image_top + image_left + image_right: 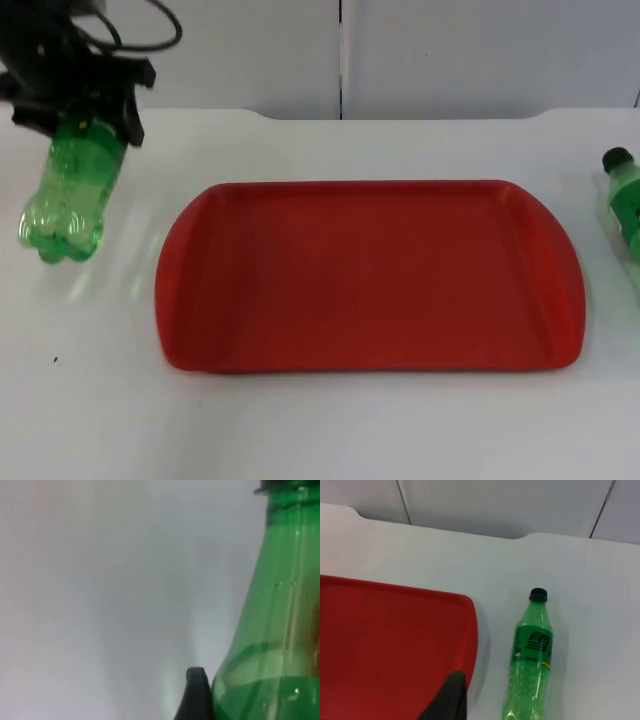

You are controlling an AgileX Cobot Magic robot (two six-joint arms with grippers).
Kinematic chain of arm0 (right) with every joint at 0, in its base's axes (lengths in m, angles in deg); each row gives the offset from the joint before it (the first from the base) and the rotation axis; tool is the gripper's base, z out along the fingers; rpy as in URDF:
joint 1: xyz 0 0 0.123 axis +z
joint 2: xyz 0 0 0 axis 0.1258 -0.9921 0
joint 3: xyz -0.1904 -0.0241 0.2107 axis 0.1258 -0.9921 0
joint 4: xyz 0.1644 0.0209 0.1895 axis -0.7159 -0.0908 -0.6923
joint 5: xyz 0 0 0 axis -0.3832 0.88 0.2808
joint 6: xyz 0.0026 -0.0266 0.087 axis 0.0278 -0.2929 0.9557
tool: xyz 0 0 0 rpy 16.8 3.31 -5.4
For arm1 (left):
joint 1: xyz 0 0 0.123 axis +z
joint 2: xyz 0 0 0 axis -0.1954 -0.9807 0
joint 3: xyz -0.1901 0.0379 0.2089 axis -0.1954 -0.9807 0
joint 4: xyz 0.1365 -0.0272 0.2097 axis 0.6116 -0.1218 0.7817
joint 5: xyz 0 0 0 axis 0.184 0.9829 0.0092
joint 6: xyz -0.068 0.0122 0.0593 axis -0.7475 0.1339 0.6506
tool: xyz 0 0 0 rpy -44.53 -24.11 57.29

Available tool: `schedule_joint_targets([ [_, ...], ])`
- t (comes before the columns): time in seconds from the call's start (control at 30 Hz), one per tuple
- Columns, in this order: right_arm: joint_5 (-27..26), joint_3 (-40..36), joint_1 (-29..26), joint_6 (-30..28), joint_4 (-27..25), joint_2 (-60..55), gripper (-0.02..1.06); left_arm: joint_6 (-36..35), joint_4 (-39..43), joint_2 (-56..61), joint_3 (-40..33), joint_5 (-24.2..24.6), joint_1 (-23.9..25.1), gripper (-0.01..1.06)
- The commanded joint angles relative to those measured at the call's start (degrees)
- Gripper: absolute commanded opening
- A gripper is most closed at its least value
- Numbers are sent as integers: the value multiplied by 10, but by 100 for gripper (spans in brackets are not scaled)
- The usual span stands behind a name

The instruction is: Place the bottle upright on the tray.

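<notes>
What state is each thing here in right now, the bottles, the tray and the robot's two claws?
Held bottle: gripped near its neck, tilted, base toward the camera, left of the tray.
Second bottle: lying on the table, capped, right of the tray.
Tray: flat on the table, nothing on it.
Left gripper: shut on the held bottle.
Right gripper: off to the side, out of the top camera's view, waiting.
</notes>
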Motion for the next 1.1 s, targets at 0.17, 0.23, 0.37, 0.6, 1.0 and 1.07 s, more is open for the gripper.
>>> schedule_joint_targets([
  [0.17, -10, 5, -2, 1, 0, 1, 105, 98, -136, 91, 0, -46, -7, 0],
  [0.23, -10, 5, -2, 1, 1, 1, 105, 101, -136, 104, 0, -58, -12, 0],
  [0.37, -10, 5, -2, 1, 3, 1, 105, 139, -154, 140, 0, -96, -32, 0],
  [0.6, -10, 5, -2, 1, 3, 1, 105, 342, -393, 199, -50, -194, -58, 0],
  [1.0, -11, 5, -2, 1, 3, 1, 105, 883, -854, 235, -219, -117, -61, 0],
  [1.07, -11, 5, -2, 1, 3, 1, 105, 948, -854, 235, -237, -90, -62, 0],
])
